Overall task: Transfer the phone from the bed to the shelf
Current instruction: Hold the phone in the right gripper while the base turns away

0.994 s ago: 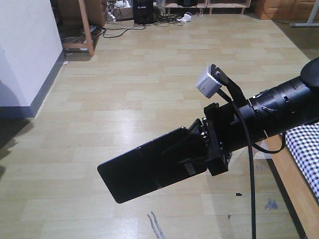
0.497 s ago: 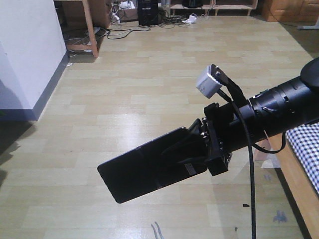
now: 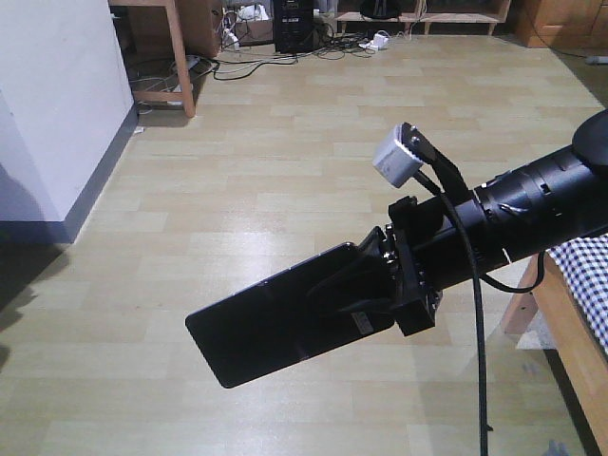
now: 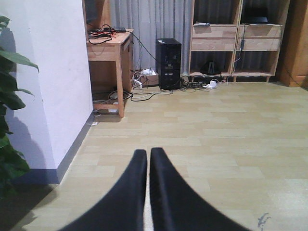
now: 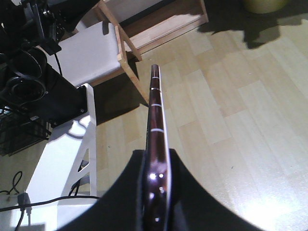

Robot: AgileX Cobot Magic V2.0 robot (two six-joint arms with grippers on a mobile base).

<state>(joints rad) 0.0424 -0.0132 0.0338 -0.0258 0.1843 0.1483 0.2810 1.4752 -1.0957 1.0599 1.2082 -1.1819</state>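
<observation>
My right gripper (image 3: pixel 342 285) clamps the phone (image 3: pixel 271 323), long axis jutting lower left; the shelf (image 3: pixel 456 15) is well apart, at the top edge.

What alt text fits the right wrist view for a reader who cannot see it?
A flat glossy black phone with a pinkish rim, seen edge-on, is clamped between the two black fingers of the right end effector. Below lies a pale wood-plank floor, with light wooden furniture legs at upper left.
</observation>
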